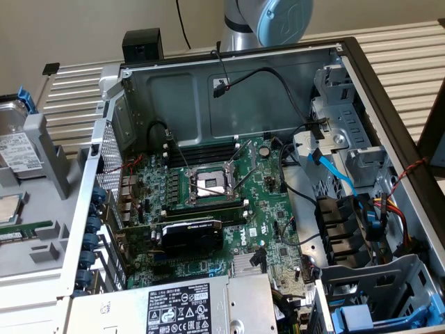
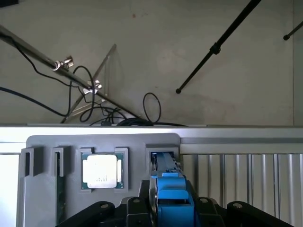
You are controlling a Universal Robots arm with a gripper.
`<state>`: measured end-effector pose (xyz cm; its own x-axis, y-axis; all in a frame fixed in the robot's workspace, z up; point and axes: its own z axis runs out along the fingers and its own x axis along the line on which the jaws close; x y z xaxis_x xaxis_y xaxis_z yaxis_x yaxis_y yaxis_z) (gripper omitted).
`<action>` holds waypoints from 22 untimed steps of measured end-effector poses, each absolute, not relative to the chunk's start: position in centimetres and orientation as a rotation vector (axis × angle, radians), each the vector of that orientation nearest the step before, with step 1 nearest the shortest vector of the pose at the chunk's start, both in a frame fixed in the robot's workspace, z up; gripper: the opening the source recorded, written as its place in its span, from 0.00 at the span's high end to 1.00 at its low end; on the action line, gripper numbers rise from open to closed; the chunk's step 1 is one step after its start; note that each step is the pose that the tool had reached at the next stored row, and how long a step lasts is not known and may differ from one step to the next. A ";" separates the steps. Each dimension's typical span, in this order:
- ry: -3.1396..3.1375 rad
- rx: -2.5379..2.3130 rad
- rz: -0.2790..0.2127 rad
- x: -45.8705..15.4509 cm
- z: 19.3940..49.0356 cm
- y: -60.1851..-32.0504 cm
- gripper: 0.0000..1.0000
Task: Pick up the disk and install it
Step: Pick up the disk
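Observation:
The disk (image 1: 15, 142), silver-grey with a white label and a bright blue carrier, stands on edge in a grey holder (image 1: 49, 149) at the exterior view's left, outside the computer case. In the wrist view the disk's blue carrier (image 2: 169, 191) rises out of a slot in that holder, straight ahead of my gripper (image 2: 169, 215). The gripper's black body flanks the carrier on both sides. The arm (image 1: 268, 19) rises behind the case's back wall.
The open computer case (image 1: 229, 66) holds a motherboard (image 1: 208, 191), loose cables and a grey power-supply box (image 1: 188, 306). Another blue-carrier drive (image 1: 361, 320) sits in the bay at the exterior view's lower right. A processor chip (image 2: 102, 171) lies in the holder beside the disk.

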<state>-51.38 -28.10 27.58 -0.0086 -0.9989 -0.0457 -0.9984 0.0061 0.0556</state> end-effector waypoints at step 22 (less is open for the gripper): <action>-2.229 2.209 -0.105 -51.4 27.8 -28.3 0.62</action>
<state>-51.38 -28.33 27.79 -0.0104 -0.9989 -0.0458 -0.9988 0.0082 0.0487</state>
